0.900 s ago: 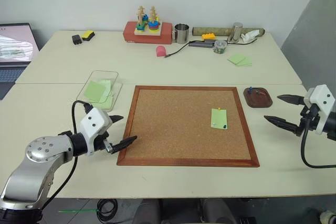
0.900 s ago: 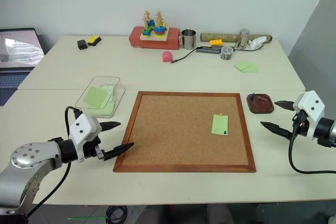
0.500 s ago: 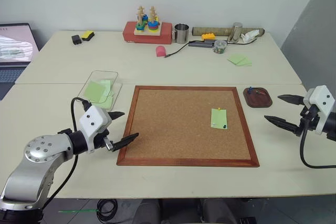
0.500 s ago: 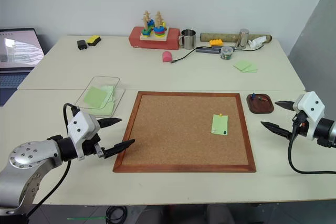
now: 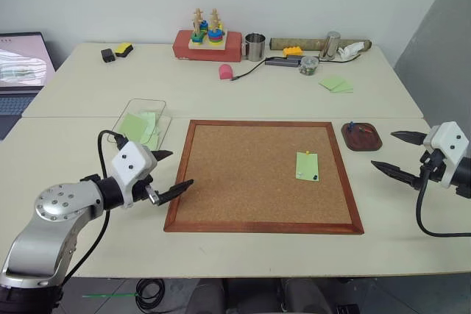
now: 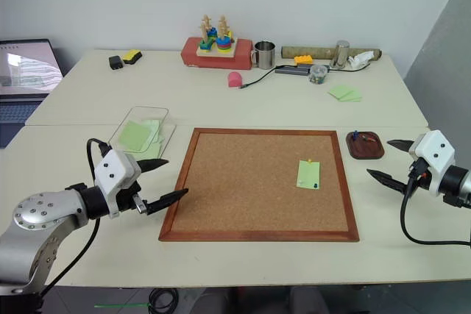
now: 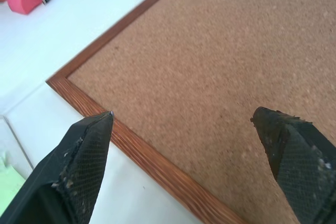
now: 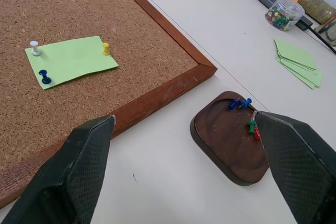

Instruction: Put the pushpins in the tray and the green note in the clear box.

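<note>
The pale beige counter (image 5: 243,97) fills most of the frame, made of two tops joined along a seam across the middle, backed by a plain white wall with a grey panel at the right edge. One wood-framed corkboard (image 5: 263,176) lies at centre. One laptop (image 5: 22,64) sits at the far left edge. One red block with stacked toys (image 5: 207,43), one metal mug (image 5: 255,46) and one cardboard tube (image 5: 316,43) stand along the upper middle of the frame. One clear box (image 5: 140,124) lies just left of the corkboard, upper left of centre, with green paper inside. One tray (image 5: 361,136) sits just right of the corkboard, holding four pins: two blue, one green, one red. One green note (image 8: 71,59) is pinned on the right part of the corkboard by three pushpins (image 8: 105,49): one white, one yellow, one blue. Loose green notes (image 5: 335,84) lie at upper right. The left end effector (image 5: 168,172), lower left, hovers over the corkboard's left frame, fingers spread wide, holding nothing. The right end effector (image 5: 397,154), at the right edge, is likewise wide apart and empty, near the tray.
</note>
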Controlling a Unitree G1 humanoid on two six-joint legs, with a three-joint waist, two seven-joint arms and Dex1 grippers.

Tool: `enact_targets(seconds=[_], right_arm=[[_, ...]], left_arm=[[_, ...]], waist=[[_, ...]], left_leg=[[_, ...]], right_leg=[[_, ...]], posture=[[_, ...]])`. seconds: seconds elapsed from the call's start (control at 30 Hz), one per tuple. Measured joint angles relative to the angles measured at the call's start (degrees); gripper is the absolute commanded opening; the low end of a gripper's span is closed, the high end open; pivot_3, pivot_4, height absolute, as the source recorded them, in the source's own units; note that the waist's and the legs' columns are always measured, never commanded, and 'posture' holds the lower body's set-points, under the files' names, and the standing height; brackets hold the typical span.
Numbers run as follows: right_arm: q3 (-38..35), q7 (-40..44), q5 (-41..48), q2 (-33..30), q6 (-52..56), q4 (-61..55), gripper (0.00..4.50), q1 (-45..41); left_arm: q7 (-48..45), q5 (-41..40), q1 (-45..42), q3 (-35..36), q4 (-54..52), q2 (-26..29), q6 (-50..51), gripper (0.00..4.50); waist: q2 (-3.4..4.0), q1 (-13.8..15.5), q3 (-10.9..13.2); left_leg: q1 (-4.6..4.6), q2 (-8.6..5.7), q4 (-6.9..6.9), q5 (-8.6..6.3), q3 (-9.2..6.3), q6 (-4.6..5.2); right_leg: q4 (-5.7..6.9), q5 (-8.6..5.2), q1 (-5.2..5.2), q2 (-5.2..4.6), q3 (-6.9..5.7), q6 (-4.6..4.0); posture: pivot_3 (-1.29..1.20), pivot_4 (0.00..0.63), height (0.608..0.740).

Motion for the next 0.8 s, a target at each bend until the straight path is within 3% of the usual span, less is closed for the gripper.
enact_targets(seconds=[0.43, 0.63, 0.8], right_arm=[[-0.55, 0.06, 0.83, 0.0, 1.87, -2.73, 4.43, 2.11], [-1.77, 0.59, 4.7, 0.0, 6.86, -7.83, 4.5, 4.14], [-0.84, 1.1, 5.92, -0.04, 10.65, -11.78, 4.5, 4.15]], left_arm=[[-0.54, -0.35, -5.39, -6.26, 0.99, -3.34, 0.74, 4.5], [-1.91, 0.44, -10.76, -13.74, 1.8, -7.32, 0.12, 3.57], [-1.25, 5.67, -17.19, -21.46, 10.74, -13.96, -3.43, 2.53]], waist=[[0.0, 0.03, 0.0], [0.01, 0.09, -0.01], [0.0, 0.1, -0.01]], left_leg=[[0.0, -0.01, 0.01, 0.0, -0.02, 0.0], [-0.01, -0.04, 0.05, 0.0, -0.02, 0.0], [0.0, -0.05, 0.05, 0.0, -0.06, 0.0]], right_leg=[[0.01, 0.0, 0.01, 0.0, -0.01, 0.0], [0.02, 0.01, 0.04, 0.0, 0.0, 0.01], [0.04, 0.02, 0.05, 0.02, -0.03, 0.01]], posture=[[0.0, 0.15, 0.74], [0.0, 0.15, 0.74], [0.0, 0.15, 0.74]])
